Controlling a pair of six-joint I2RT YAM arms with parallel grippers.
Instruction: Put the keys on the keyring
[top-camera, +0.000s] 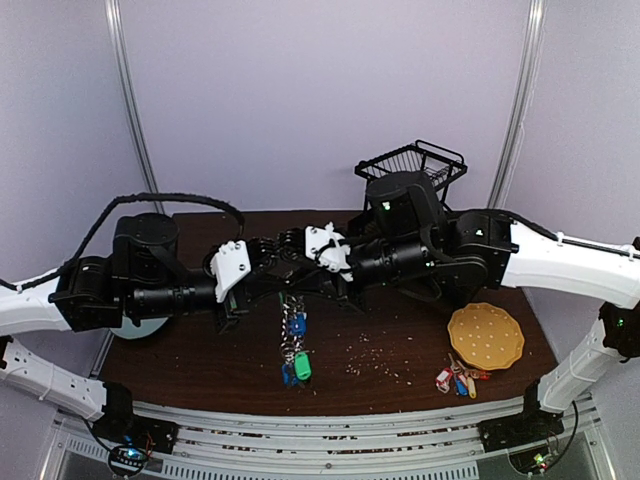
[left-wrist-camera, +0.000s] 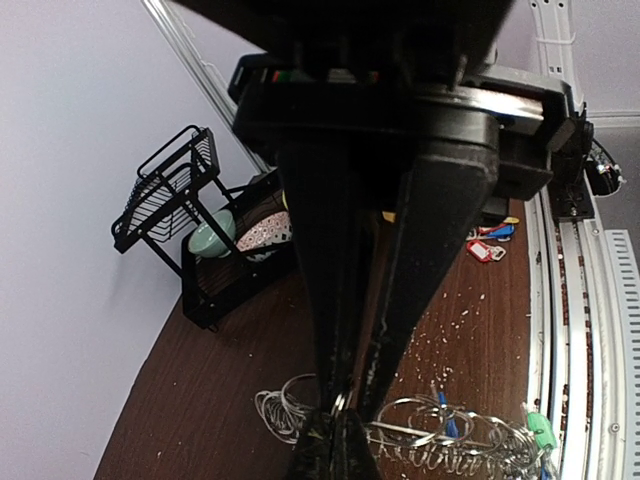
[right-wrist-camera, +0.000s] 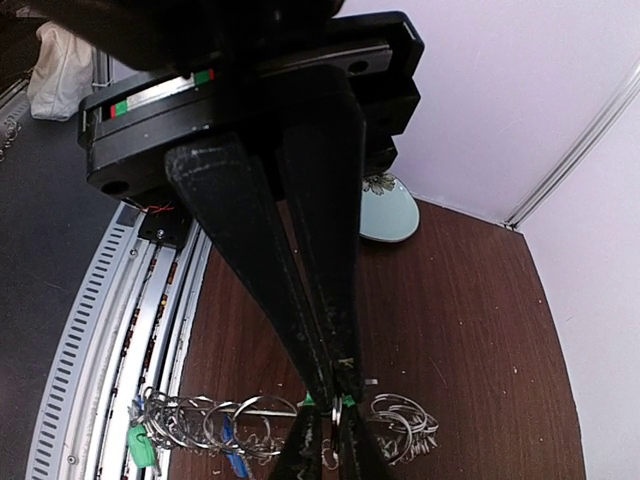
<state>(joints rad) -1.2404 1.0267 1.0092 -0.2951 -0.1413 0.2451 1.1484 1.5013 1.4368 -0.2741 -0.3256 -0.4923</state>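
Silver keyring (top-camera: 293, 326) clamped by left pincer (left-wrist-camera: 336, 418) and right pincer (right-wrist-camera: 335, 397), tips close together, tagged keys (top-camera: 301, 367) hung beneath them, over desk (top-camera: 400, 335).

Left gripper (left-wrist-camera: 336, 418): jaws pinched together on loop of keyring (left-wrist-camera: 430, 440), loops spread either side, above table (left-wrist-camera: 200, 400). Green key (left-wrist-camera: 541, 430) and blue key (left-wrist-camera: 446, 418) on ring. Far: rack (left-wrist-camera: 165, 200) by wall (left-wrist-camera: 60, 200), bowls (left-wrist-camera: 212, 238) inside. Key bunch (left-wrist-camera: 487, 246) apart, crumbs (left-wrist-camera: 470, 300) scattered.

My view: plain lilac-white walls (top-camera: 320, 90) behind a dark brown wooden worktop (top-camera: 200, 370).
I see two silver metal posts (top-camera: 137, 120) rising at the back corners, a black wire rack (top-camera: 425, 160) at the far edge, and soft even light.
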